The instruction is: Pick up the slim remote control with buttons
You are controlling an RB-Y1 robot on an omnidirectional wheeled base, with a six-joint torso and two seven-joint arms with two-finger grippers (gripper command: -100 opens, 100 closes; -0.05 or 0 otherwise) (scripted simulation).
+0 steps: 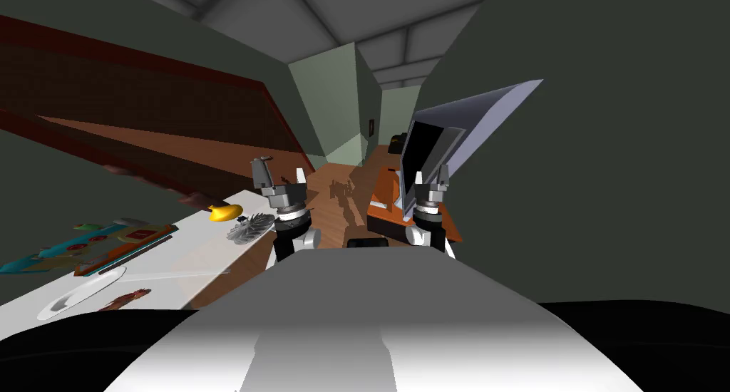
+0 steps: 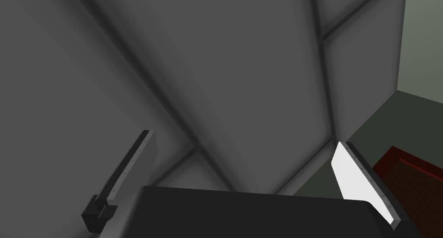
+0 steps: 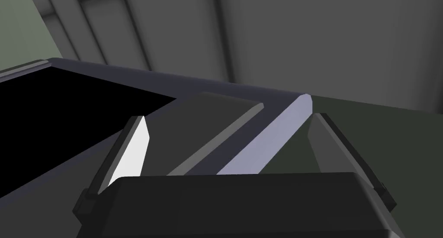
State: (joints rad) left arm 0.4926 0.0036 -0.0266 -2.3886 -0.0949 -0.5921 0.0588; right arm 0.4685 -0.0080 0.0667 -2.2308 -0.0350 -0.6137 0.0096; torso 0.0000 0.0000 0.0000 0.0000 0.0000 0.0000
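Observation:
On the white table [image 1: 192,259] to my left a slim dark strip [image 1: 132,256] lies along the edge of some colourful flat items [image 1: 93,244]. It may be the remote, but I cannot make out buttons. My left gripper [image 1: 278,175] is raised above the table's far end, open and empty, well away from the strip. In the left wrist view the left gripper [image 2: 246,162] points at the ceiling. My right gripper [image 1: 431,174] is open and empty, held up in front of a grey-framed screen [image 1: 435,142]. The right gripper [image 3: 229,144] faces that screen's frame [image 3: 268,131].
Also on the table are a yellow object [image 1: 224,212], a grey finned object [image 1: 249,227], a white plate [image 1: 75,296] and a small reddish-brown thing [image 1: 126,298]. An orange stand [image 1: 385,202] sits under the screen. Wooden floor [image 1: 342,195] runs ahead between table and stand.

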